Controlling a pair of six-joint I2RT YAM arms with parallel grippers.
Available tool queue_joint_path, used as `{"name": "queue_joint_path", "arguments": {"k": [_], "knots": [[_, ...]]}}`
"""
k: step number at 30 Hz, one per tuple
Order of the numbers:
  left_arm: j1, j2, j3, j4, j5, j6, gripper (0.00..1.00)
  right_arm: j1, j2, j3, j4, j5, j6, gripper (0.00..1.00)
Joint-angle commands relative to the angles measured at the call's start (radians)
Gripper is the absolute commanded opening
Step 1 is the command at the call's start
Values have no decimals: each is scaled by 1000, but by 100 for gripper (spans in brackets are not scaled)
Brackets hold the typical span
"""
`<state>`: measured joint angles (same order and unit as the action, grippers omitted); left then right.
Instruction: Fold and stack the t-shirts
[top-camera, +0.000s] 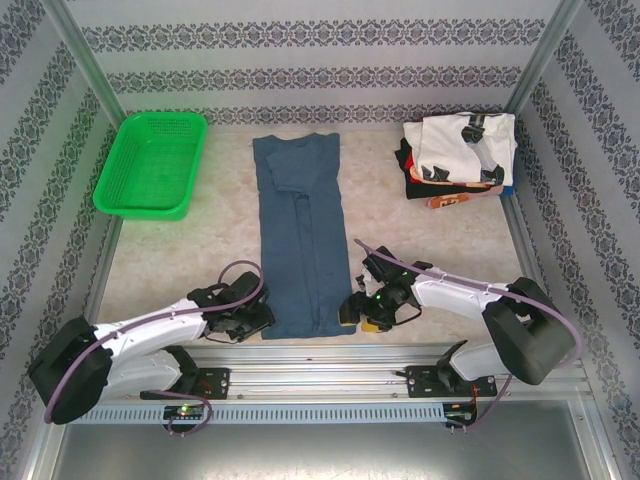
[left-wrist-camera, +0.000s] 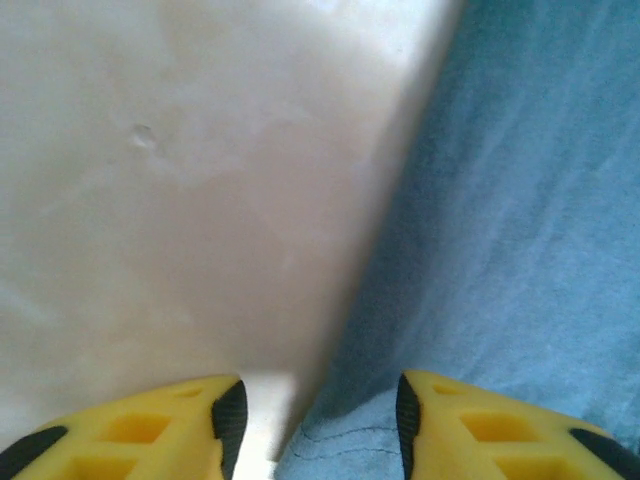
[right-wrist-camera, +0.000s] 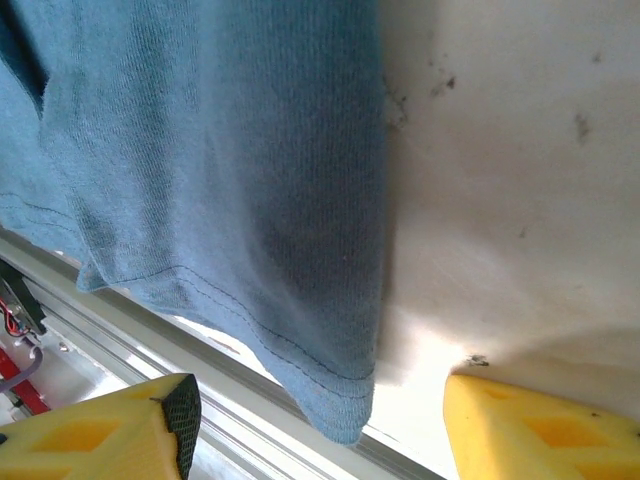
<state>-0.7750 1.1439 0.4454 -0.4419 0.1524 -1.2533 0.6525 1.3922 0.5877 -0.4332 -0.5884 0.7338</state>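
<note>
A dark slate-blue t-shirt (top-camera: 300, 235) lies folded into a long narrow strip down the middle of the table, its hem at the near edge. My left gripper (top-camera: 262, 318) sits open at the hem's left corner; in the left wrist view the hem (left-wrist-camera: 345, 440) lies between the yellow fingers (left-wrist-camera: 150, 435). My right gripper (top-camera: 352, 312) is open at the hem's right corner, and the stitched corner (right-wrist-camera: 335, 395) shows between its fingertips. A stack of folded t-shirts (top-camera: 462, 150), white with black-and-orange print on top, rests at the far right.
A green mesh basket (top-camera: 152, 163) stands at the far left. The metal rail (top-camera: 330, 355) runs along the near table edge just below the hem, also seen in the right wrist view (right-wrist-camera: 150, 330). Patterned walls close in on three sides.
</note>
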Motion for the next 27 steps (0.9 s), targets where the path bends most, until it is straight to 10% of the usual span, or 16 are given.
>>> {"name": "queue_joint_path", "arguments": {"k": [1, 27], "knots": [[-37, 88, -47, 252, 51, -44, 43, 9, 39, -15, 39, 36, 2, 66], [-87, 189, 83, 375, 121, -63, 23, 72, 184, 138, 52, 20, 22, 24]]}}
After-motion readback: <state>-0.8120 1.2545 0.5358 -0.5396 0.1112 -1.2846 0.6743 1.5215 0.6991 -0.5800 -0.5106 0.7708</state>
